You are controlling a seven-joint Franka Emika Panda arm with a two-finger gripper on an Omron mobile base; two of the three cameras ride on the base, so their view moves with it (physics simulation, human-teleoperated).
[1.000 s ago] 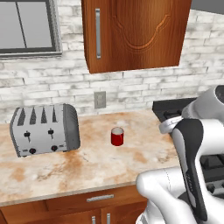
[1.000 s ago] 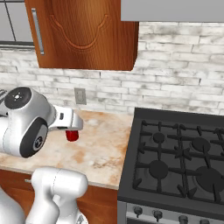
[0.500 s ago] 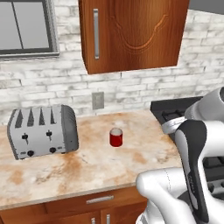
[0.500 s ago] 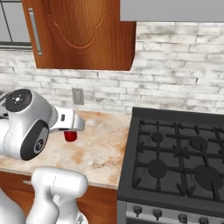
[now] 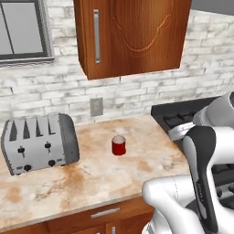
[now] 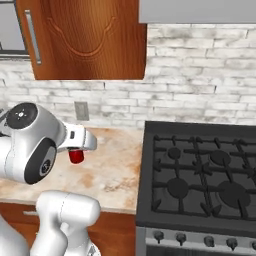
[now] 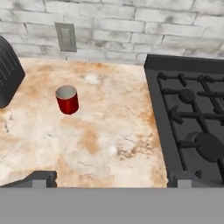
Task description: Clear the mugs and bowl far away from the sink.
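claw (image 7: 109, 181) jaws spread wide, holding nothing, above the bench (image 7: 105, 144). black stove (image 6: 200, 175) adjoins the bench's right end. toaster (image 5: 39, 142) sits at left. red mug (image 5: 119, 145) stands upright between them, untouched.

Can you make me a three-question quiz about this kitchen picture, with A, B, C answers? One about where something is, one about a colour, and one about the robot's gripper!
1. Where does the red mug stand?
A. on the stove
B. on the counter between the toaster and the stove
C. inside the cupboard

2. What colour is the toaster?
A. grey
B. yellow
C. blue

3. What is the gripper doing?
A. squeezing the mug
B. holding a spoon
C. open and holding nothing

Answers:
1. B: the mug sits on the counter, toaster to one side, stove to the other.
2. A: its body is grey metal.
3. C: in the hand view the fingertips stand wide apart, the mug well beyond them.
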